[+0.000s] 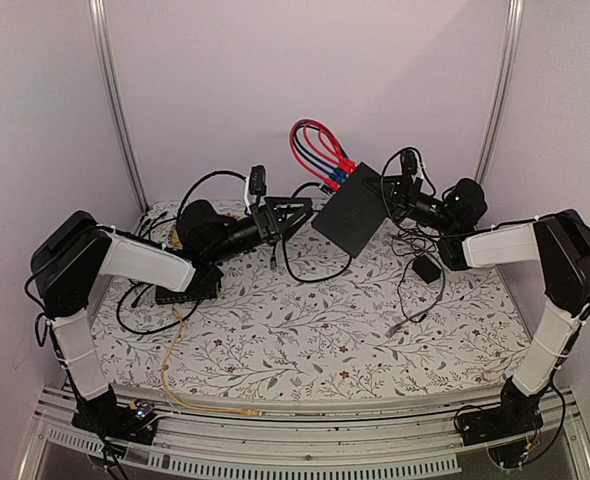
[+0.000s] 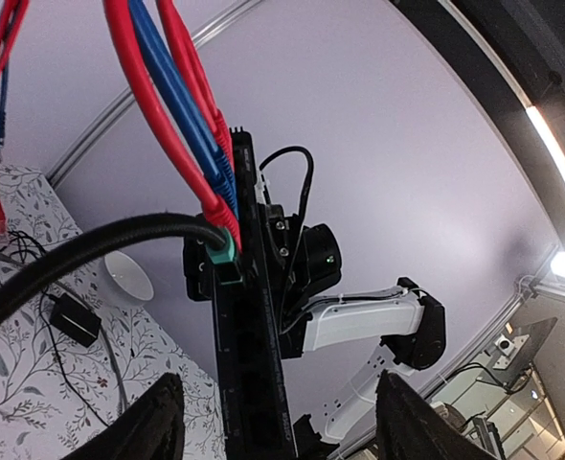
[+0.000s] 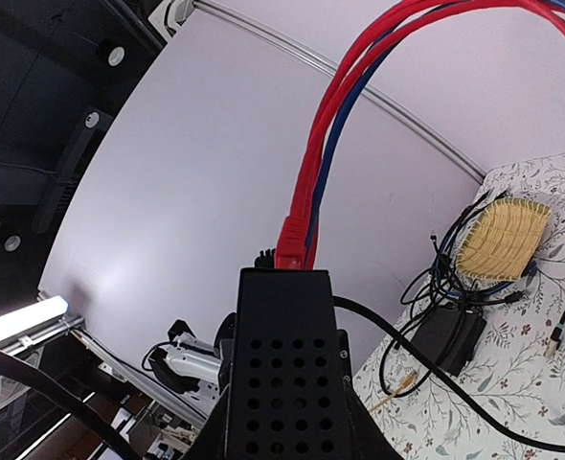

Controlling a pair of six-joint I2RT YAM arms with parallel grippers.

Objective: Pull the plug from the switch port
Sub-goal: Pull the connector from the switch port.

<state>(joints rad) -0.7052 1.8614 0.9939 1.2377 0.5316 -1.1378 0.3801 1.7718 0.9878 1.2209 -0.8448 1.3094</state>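
The flat black switch (image 1: 355, 215) hangs tilted above the table, and my right gripper (image 1: 387, 195) is shut on its right side. In the right wrist view its vented face (image 3: 297, 374) fills the space between my fingers. Red and blue cables (image 1: 315, 150) are plugged into the ports on its far edge. The left wrist view shows that port edge (image 2: 254, 355) end on, with a teal plug (image 2: 225, 261) lowest in the row and red and blue plugs (image 2: 220, 187) above it. My left gripper (image 2: 282, 426) is open, its fingers (image 2: 158, 422) flanking the edge below the plugs without touching it.
A dark grey box (image 1: 187, 285) with a yellow cable (image 1: 175, 365) lies at the left, among black cable loops. A woven basket (image 3: 503, 240) sits behind it. A small black adapter (image 1: 425, 268) and thin wires lie at the right. A white bowl (image 2: 129, 278) sits by the wall.
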